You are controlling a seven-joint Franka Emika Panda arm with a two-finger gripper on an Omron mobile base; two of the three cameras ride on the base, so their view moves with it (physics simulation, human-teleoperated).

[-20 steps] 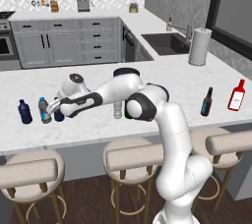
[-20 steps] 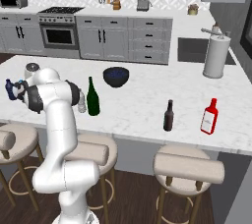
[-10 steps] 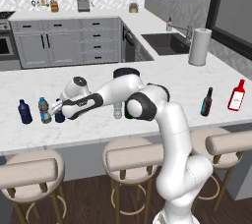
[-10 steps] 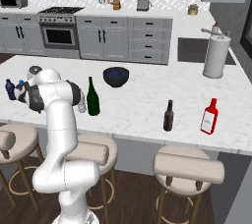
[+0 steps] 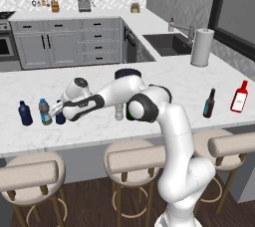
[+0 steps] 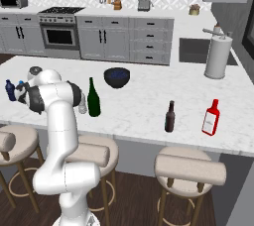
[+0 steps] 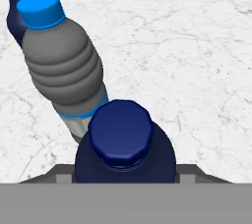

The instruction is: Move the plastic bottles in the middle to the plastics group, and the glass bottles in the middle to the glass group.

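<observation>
Gripper (image 5: 61, 113) holds the dark blue bottle (image 7: 125, 150), jaws seemingly pinching it. It stands just beside the blue-capped bottle (image 7: 64, 61) on the counter (image 5: 164, 79)

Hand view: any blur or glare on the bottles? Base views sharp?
Hand view: dark blue bottle close and crisp, no glare; clear bottle matte grey, flat shading. Left base view: evenly lit, soft, faint shadows on the counter. Right base view: same, green bottle without highlights.

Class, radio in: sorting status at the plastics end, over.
Gripper shut on dark blue bottle, beside blue-capped clear bottle. Green glass bottle waits mid-counter. Nothing in the way.
</observation>
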